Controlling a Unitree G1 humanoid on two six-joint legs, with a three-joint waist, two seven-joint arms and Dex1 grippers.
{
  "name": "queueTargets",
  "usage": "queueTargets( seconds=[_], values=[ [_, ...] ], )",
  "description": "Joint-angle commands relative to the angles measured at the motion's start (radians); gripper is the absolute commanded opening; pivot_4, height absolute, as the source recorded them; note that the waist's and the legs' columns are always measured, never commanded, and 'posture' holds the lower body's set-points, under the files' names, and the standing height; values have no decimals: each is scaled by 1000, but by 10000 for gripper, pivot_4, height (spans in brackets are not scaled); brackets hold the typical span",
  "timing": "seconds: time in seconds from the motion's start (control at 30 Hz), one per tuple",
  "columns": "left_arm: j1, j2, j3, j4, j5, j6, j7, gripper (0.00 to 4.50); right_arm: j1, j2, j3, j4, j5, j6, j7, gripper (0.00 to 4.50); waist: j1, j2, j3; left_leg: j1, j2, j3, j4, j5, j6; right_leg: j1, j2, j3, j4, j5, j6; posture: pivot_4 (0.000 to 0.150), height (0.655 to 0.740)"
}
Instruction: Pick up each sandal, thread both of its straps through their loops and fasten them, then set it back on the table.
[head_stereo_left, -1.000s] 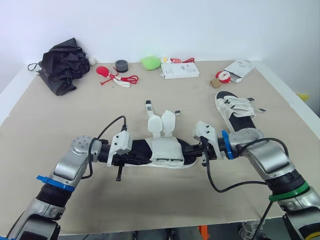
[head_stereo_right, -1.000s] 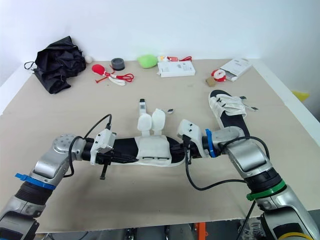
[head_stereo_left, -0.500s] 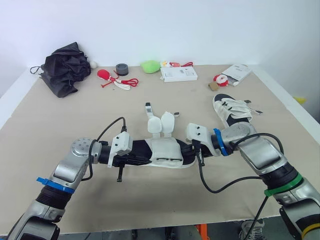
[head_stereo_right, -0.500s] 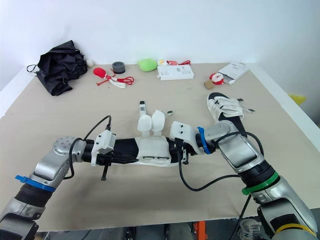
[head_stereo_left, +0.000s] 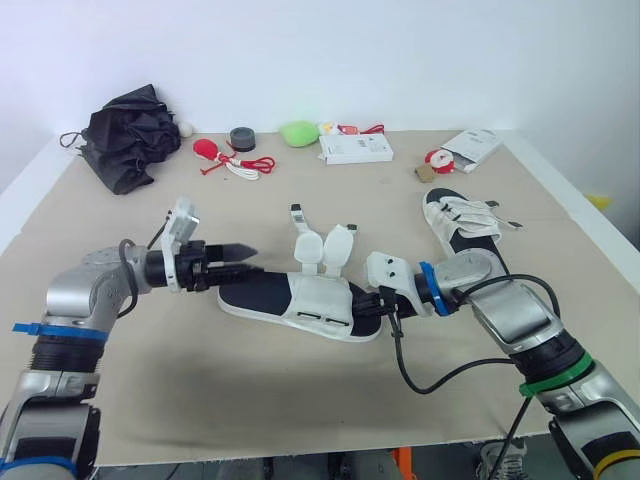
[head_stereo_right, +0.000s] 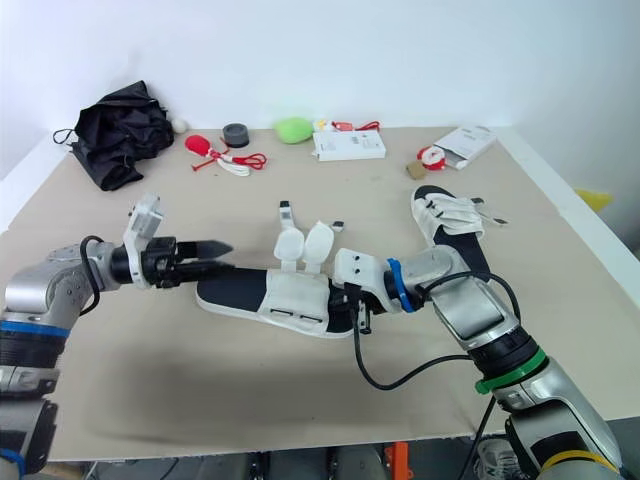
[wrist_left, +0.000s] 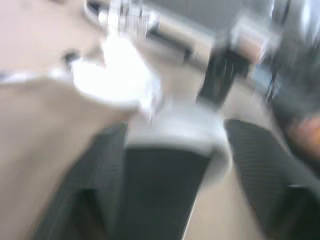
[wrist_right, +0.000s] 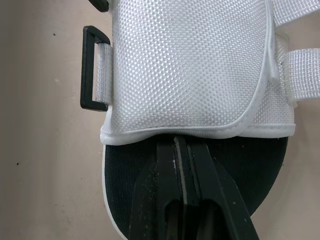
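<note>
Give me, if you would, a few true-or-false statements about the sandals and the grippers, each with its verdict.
1. The near sandal's straps are unfastened. True.
2. The left gripper is clamped on that sandal's heel. False: it is open and off the sandal, by the heel end.
3. The second sandal lies on the robot's right. True.
4. The black bundle sits at the far right corner. False: far left.
5. The right gripper is wide open. False: it is shut, over the footbed's toe end.
</note>
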Motion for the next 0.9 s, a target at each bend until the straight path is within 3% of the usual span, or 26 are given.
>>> queueTargets(
  seconds=[0.03, 0.13, 0.33, 0.6, 0.9],
  values=[
    [-9, 2, 26, 17, -1, 9, 21, 44769, 36, -14, 34, 34, -44, 12, 4, 0, -1, 0, 0, 0, 0, 0, 0, 0, 0, 0, 0, 1, 0, 0, 0, 1500, 7400],
    [30, 6, -85, 47, 141, -117, 6, 44769, 28, -12, 28, 49, -54, -10, 0, 0, -1, 0, -1, 0, 0, 0, -1, -1, -1, -1, 1, 1, 0, -1, -2, 1500, 7400],
    [20, -12, -145, 152, 259, -213, 23, 44769, -32, -7, 25, 111, -75, -56, 2, 0, -1, -2, -1, 1, 1, 1, -2, 1, -4, -1, 1, 1, 0, -2, -8, 1500, 7400],
    [111, -2, -177, 37, 262, -174, -37, 44769, -84, 9, 32, 217, -96, -120, 29, 0, -1, -2, -1, 0, 2, 2, -3, 3, -4, -3, -3, 1, 0, -1, -10, 1500, 7400],
    [114, -23, -152, 35, 293, -225, 0, 44769, -62, 15, 8, 167, -44, -74, 72, 0, 2, -2, -1, 0, 2, 1, -4, 3, -5, -3, -3, 0, 0, -2, -11, 1500, 7400]
  ],
)
